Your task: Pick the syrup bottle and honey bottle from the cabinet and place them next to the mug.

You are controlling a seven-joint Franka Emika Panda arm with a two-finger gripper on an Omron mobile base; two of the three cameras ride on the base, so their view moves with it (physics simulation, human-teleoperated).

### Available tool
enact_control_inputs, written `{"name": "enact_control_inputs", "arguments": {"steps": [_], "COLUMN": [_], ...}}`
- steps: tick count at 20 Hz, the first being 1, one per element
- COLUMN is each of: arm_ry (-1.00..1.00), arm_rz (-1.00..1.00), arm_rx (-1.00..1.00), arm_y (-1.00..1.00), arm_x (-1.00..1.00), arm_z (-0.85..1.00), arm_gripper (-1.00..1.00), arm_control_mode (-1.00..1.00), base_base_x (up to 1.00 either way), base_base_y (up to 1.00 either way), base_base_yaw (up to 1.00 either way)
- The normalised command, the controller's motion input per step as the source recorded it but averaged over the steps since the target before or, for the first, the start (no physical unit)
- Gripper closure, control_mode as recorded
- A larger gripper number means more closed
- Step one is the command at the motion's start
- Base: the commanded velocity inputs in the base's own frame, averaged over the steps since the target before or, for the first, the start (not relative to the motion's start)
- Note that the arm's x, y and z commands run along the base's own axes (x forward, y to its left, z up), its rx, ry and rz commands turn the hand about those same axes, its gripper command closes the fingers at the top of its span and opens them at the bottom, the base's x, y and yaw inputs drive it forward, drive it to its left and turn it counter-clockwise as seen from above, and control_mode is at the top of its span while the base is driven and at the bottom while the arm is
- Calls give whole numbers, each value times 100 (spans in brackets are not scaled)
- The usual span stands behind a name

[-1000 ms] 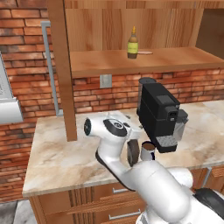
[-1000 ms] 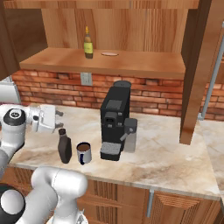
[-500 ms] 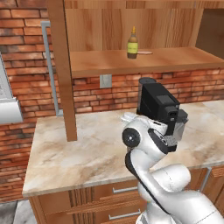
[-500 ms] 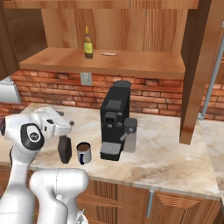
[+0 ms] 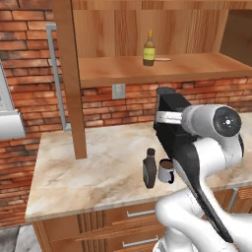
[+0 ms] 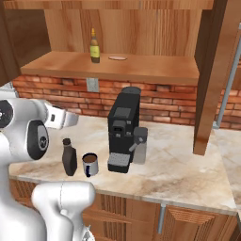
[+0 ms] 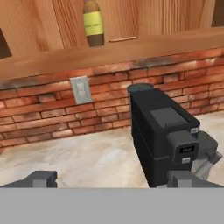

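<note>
My hand (image 7: pixel 111 179): fingers spread apart, holding nothing, well above the counter (image 5: pixel 88 172). Syrup bottle (image 5: pixel 149 169): upright on the counter, just beside the mug (image 5: pixel 166 171). Honey bottle (image 5: pixel 149 48): upright on the cabinet (image 5: pixel 123 69) shelf, above and beyond my hand. Next: rise, approach level, close around its body without tipping it.
</note>
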Motion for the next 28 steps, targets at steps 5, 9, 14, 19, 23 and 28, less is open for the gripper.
{"name": "enact_control_inputs", "arguments": {"steps": [5, 9, 14, 19, 23, 28], "arm_ry": [7, 16, 7, 0, -3, -13], "arm_rz": [27, 30, 17, 7, 0, 0], "arm_rx": [5, 4, 0, 0, 0, 0], "arm_y": [-7, -8, 0, 0, 0, 0], "arm_x": [-50, -28, 22, 66, 91, 59], "arm_z": [85, 43, 12, 1, 1, 8], "arm_gripper": [-100, -100, -100, -100, -100, -100], "arm_control_mode": [-100, -100, -100, -100, -100, -100], "base_base_x": [0, 0, 0, 0, 0, 0], "base_base_y": [0, 0, 0, 0, 0, 0], "base_base_yaw": [0, 0, 0, 0, 0, 0]}}
